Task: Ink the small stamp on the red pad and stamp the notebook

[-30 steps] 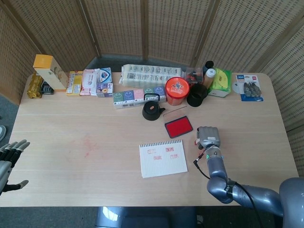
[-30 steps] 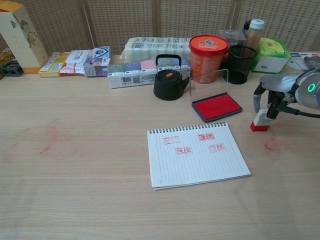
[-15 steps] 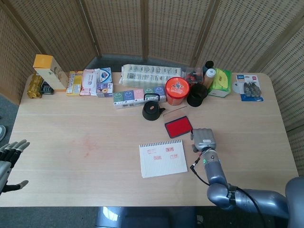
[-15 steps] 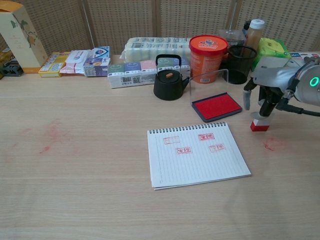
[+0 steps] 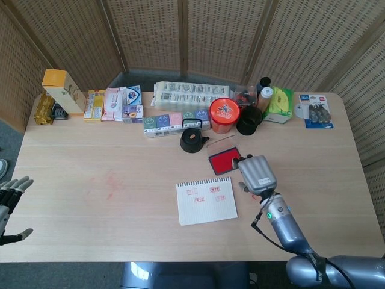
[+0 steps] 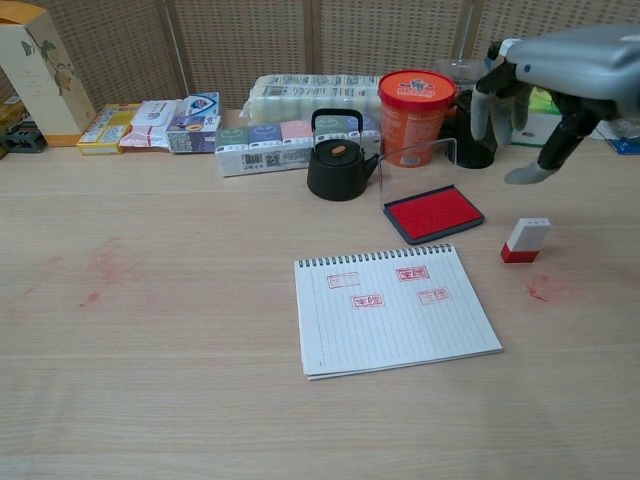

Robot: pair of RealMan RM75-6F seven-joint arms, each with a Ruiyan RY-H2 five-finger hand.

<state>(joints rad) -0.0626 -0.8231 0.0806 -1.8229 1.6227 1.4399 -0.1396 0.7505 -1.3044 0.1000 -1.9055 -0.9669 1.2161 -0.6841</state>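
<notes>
Chest view: stamp (image 6: 525,240) beside pad (image 6: 434,212)

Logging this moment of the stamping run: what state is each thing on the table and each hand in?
small stamp: upright on the table, right of the pad, not held
red pad: lid open, ink exposed
notebook: open, flat, several red stamp marks on the page
right hand: raised above the table, fingers apart, holding nothing
left hand: at the table's left edge, fingers apart, empty
</notes>
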